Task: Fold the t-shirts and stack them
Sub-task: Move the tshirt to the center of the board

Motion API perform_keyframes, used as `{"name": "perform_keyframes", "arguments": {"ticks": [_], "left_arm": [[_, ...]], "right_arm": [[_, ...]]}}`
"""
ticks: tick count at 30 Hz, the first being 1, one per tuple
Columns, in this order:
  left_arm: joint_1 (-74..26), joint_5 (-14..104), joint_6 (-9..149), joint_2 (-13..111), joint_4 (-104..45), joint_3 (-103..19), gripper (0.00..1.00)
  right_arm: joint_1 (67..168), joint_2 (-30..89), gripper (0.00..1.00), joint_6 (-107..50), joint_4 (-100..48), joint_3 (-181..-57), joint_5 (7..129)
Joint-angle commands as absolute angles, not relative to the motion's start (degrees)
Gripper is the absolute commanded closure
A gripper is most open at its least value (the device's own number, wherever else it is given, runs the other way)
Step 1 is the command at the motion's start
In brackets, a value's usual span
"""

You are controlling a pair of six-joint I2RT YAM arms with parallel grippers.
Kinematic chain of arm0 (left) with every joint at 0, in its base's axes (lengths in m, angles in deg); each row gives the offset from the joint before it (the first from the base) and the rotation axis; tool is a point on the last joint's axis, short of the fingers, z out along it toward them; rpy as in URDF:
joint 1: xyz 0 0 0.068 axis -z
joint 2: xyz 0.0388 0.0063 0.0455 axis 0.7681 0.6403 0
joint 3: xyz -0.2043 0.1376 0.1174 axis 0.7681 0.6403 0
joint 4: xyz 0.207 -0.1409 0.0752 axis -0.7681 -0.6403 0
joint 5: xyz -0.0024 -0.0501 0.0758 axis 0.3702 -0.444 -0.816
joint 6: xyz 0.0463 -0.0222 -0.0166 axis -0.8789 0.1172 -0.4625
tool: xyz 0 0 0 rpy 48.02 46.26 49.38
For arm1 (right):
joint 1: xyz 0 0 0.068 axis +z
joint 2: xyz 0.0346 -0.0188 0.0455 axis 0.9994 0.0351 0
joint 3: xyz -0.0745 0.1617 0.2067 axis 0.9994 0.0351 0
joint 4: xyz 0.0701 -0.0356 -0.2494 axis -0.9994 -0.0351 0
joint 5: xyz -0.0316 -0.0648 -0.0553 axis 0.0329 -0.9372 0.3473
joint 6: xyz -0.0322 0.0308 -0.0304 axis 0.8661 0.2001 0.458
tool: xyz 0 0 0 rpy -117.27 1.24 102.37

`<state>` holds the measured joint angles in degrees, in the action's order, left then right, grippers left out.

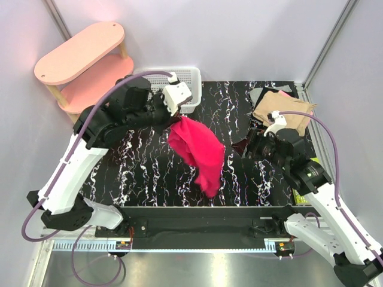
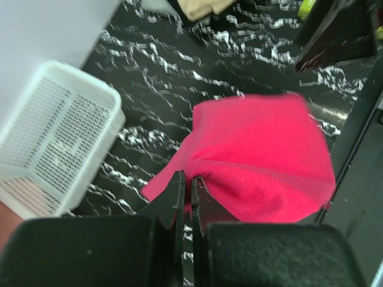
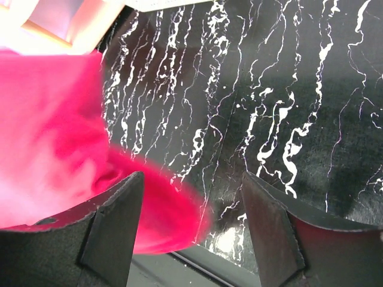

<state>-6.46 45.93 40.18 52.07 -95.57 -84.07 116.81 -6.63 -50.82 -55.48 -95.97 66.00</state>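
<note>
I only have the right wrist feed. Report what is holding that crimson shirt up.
Observer: The left gripper, shut on a fold of the crimson shirt.
Operator: Describe how it hangs.
Observer: In the top view it dangles from that gripper over the table, its lower end towards the near edge.
Operator: Name what lies beyond my gripper.
Observer: A folded tan shirt tops a pile at the far right corner, past the open right gripper.

hanging crimson tee [image 1: 197, 149] fills the middle; white basket [image 1: 192, 76] and folded shirts [image 1: 286, 107] crowd the far edge.
</note>
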Motion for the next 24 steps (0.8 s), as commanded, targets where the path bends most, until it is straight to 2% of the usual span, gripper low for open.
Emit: {"name": "perform_keyframes", "arguments": {"ticks": [1, 11, 15, 18, 22, 24], "left_arm": [[-6.8, 44.9, 42.9, 48.2, -94.0, -78.1, 1.0], [-6.8, 45.6, 43.0, 41.0, -90.7, -46.3, 1.0], [-8.3, 43.4, 42.5, 40.2, -87.5, -37.8, 1.0], [-16.1, 46.3, 42.4, 39.5, -84.9, -34.9, 1.0], [-32.7, 49.3, 38.5, 39.2, -83.0, -32.9, 1.0], [-36.6, 50.5, 36.8, 38.9, -82.6, -30.8, 1.0]], "right_arm": [[117.3, -8.6, 0.27, -51.4, -58.5, -98.7, 65.4], [117.3, -8.2, 0.28, -52.4, -59.2, -97.5, 66.8], [117.3, -5.1, 0.27, -52.0, -58.6, -96.3, 69.3], [117.4, 0.7, 0.27, -51.5, -59.0, -95.8, 73.1], [119.0, 6.8, 0.27, -50.8, -58.9, -95.0, 74.0], [119.7, 9.4, 0.27, -50.6, -57.5, -94.4, 74.0]]}}
